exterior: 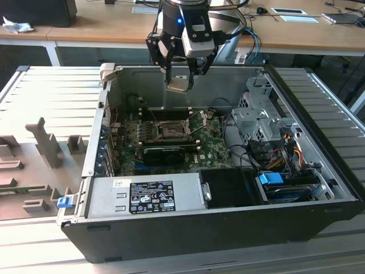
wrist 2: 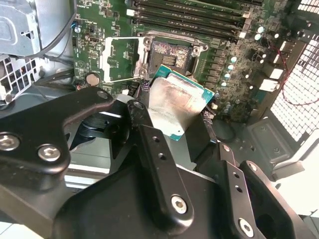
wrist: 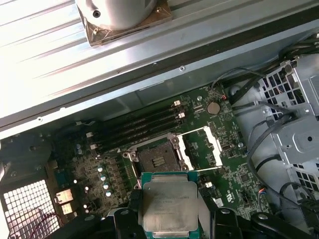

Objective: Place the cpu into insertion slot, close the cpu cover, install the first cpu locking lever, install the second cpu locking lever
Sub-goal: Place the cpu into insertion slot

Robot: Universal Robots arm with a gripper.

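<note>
The gripper (wrist: 169,221) has its black fingers (wrist 2: 149,144) clenched on two opposite edges of the cpu (wrist: 169,205). It holds the chip in the air above the motherboard (wrist: 234,164), well apart from it. Beyond the chip the insertion slot (wrist: 154,160) lies bare near the board's middle, with its dark centre exposed. Just beside it the cpu cover (wrist: 214,145) is swung fully open and stands tilted up off the board. Past the socket run the memory slots (wrist: 134,127), toward the board's far edge, and then the case wall (wrist: 149,74). To seat the chip well, I judge it should stay level with its edges square to the socket's rim. It should come straight down without sliding, and the grip should hold until it rests flat.
</note>
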